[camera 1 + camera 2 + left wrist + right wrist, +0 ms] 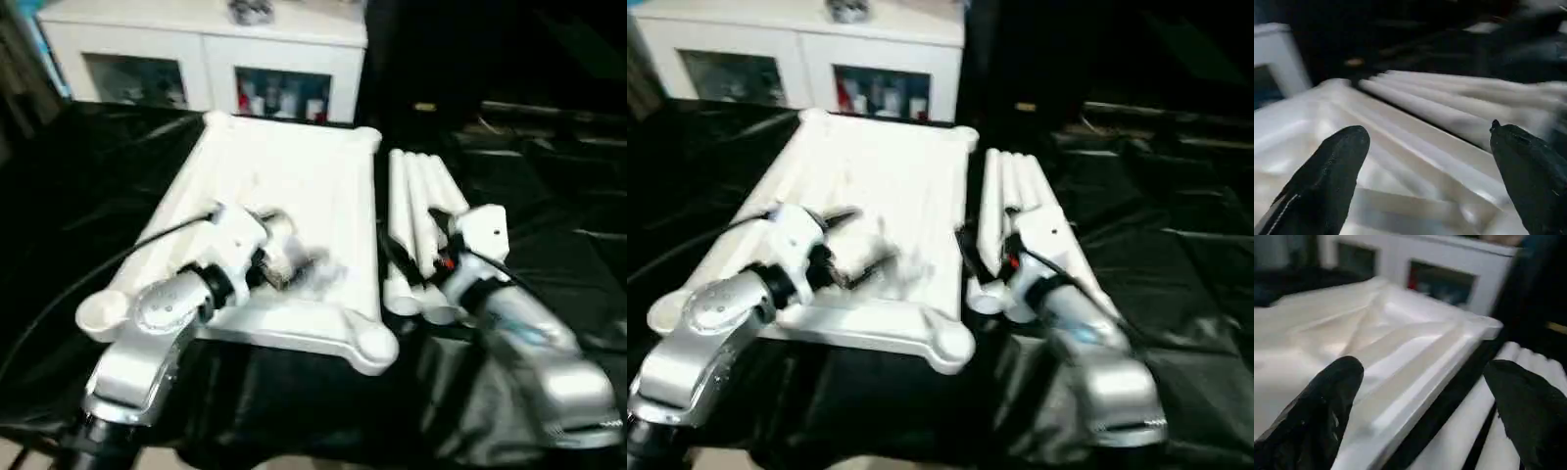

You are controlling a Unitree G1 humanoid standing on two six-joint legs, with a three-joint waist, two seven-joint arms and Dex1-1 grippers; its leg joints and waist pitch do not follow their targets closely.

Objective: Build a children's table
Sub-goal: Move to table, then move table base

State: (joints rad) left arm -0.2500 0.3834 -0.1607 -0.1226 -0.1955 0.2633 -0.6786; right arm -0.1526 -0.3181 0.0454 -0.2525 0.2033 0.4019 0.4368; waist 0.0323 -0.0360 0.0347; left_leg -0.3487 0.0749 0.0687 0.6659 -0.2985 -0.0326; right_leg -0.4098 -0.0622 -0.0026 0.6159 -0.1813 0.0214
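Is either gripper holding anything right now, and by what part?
Nothing is held. The left gripper hangs open over the tabletop; the right gripper is open by the legs.

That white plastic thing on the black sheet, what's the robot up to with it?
It is putting together a children's table. The tabletop lies underside up on the black sheet, and the four legs lie bundled beside it, none fitted yet. The left gripper hovers open over the tabletop; the right gripper is open by the legs, holding nothing.

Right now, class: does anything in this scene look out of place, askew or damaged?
Nothing stands out. The tabletop lies underside up on the black cover, and the four legs lie side by side beside it, none fitted yet. Both tools are open and empty.
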